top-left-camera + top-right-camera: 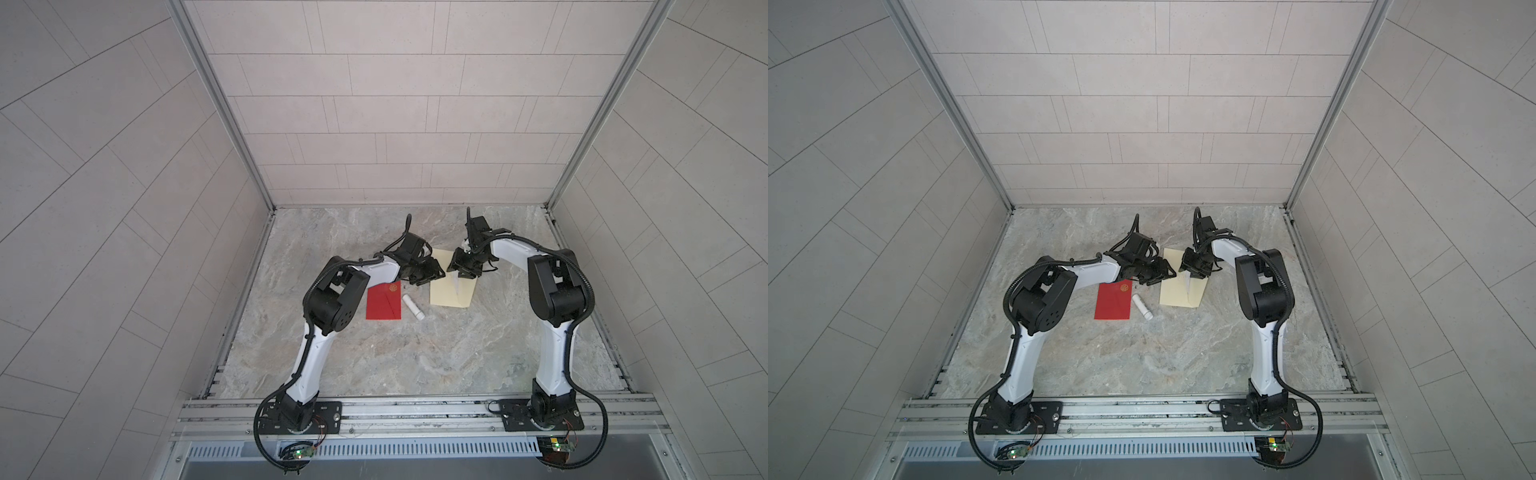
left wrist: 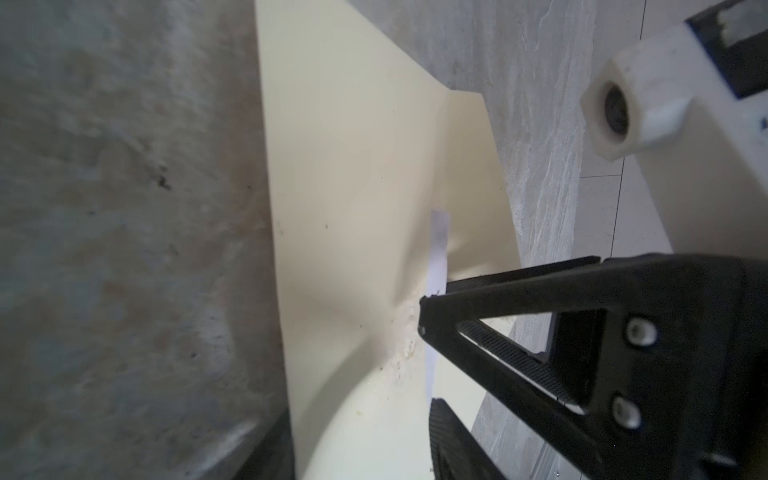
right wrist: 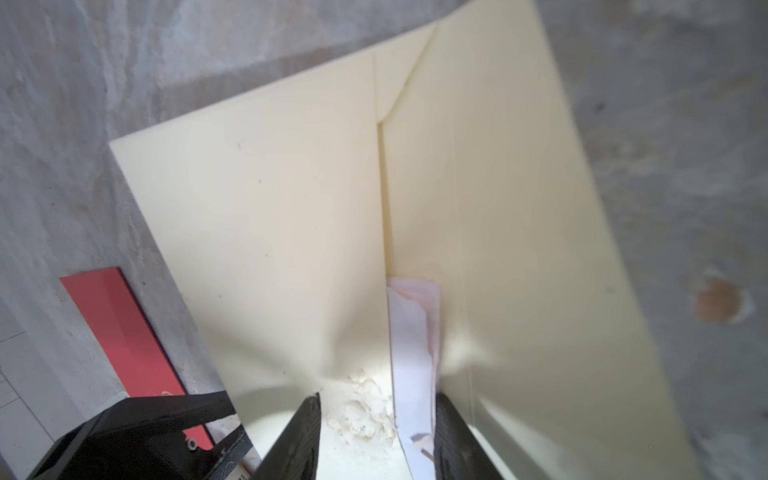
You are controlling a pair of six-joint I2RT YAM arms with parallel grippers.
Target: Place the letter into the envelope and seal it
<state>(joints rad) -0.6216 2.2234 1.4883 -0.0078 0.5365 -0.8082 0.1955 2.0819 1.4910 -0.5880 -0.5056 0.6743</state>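
Observation:
A cream envelope (image 1: 451, 291) lies on the marble table, spread in a shallow V, and shows in both top views (image 1: 1181, 291). The white letter (image 3: 411, 353) lies in its crease, partly covered. My right gripper (image 3: 378, 397) has its jaws apart, tips pressed on the envelope's puckered, glue-smeared face (image 3: 270, 228). One of its fingers (image 3: 453, 436) sits against the letter's edge. My left gripper (image 2: 359, 407) meets it from the other side (image 1: 436, 274). Its jaws stand apart astride a bowed stretch of the envelope (image 2: 353, 187), nothing pinched.
A red card (image 1: 384, 301) with a gold emblem lies left of the envelope, and a white glue stick (image 1: 412, 306) lies between them. Tiled walls enclose the table on three sides. The arm bases stand on the front rail (image 1: 415, 409).

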